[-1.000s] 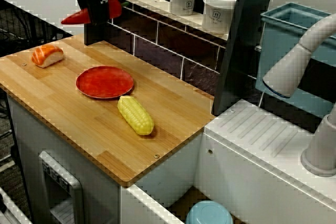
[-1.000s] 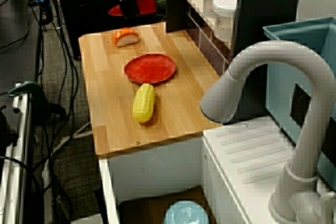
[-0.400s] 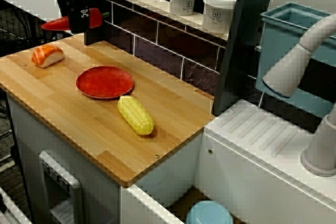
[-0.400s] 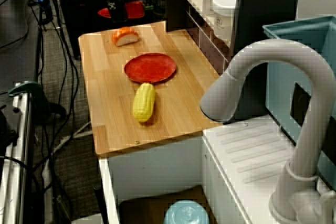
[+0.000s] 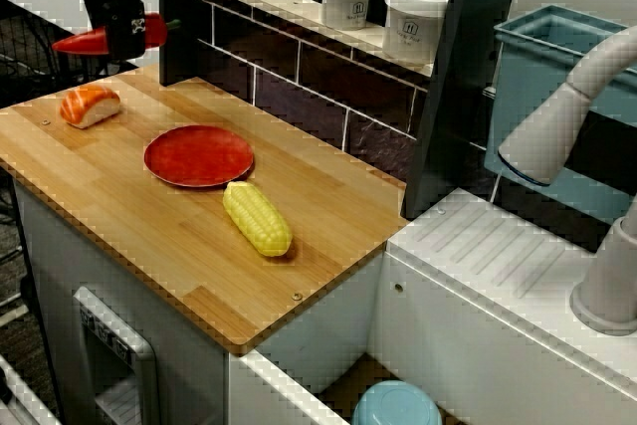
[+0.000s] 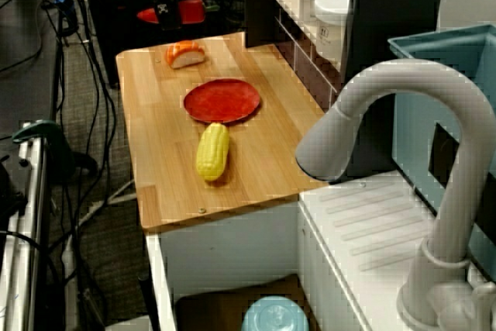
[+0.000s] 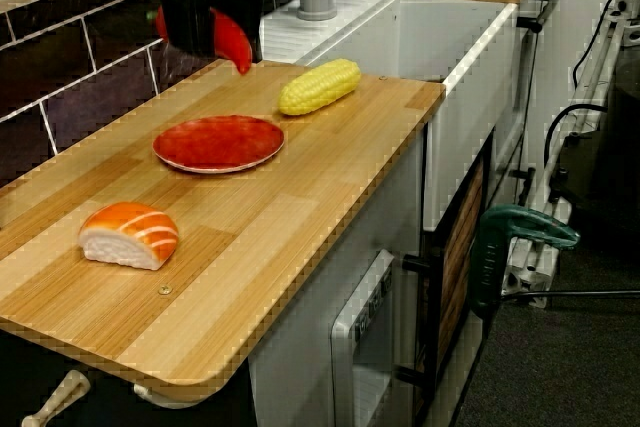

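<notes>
While fingers (image 5: 127, 17) clamp red pepper (image 5: 88, 42) | both shifted left since earlier

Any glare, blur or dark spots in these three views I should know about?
Front view: even light, soft shadow under the corn; faucet close and soft. Sink-end view: faucet fills the foreground, claw a dark blob against clutter. Low side view: mild sheen on the plate rim; claw and pepper underlit.
</notes>
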You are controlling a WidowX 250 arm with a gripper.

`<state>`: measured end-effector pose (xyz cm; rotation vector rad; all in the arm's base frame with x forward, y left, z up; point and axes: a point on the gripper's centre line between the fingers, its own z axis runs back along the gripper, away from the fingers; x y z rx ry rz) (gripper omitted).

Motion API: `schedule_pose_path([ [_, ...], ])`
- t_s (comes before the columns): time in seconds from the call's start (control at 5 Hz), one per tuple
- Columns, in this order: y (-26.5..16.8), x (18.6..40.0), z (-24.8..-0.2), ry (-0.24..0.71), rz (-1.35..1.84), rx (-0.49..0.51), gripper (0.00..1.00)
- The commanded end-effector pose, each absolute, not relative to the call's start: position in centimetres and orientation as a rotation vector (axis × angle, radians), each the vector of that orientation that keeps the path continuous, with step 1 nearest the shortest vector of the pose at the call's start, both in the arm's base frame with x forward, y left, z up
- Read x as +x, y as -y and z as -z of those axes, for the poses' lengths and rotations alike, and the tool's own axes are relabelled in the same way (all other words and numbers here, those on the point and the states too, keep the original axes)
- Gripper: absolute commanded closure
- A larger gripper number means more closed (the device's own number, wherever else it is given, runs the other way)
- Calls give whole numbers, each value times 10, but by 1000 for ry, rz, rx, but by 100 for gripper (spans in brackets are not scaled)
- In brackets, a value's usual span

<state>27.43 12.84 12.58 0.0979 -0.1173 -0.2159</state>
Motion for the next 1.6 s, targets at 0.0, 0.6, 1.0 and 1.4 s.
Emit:
schedule_pose_path([
  [0.0, -154, 252, -118, 106, 187, 126, 100],
  [0.6, -110, 264, -83, 118, 223, 40, 100],
  [1.0, -79, 293, -79, 180, 229, 65, 100],
  [1.4, -79, 301, -73, 169, 216, 87, 100],
])
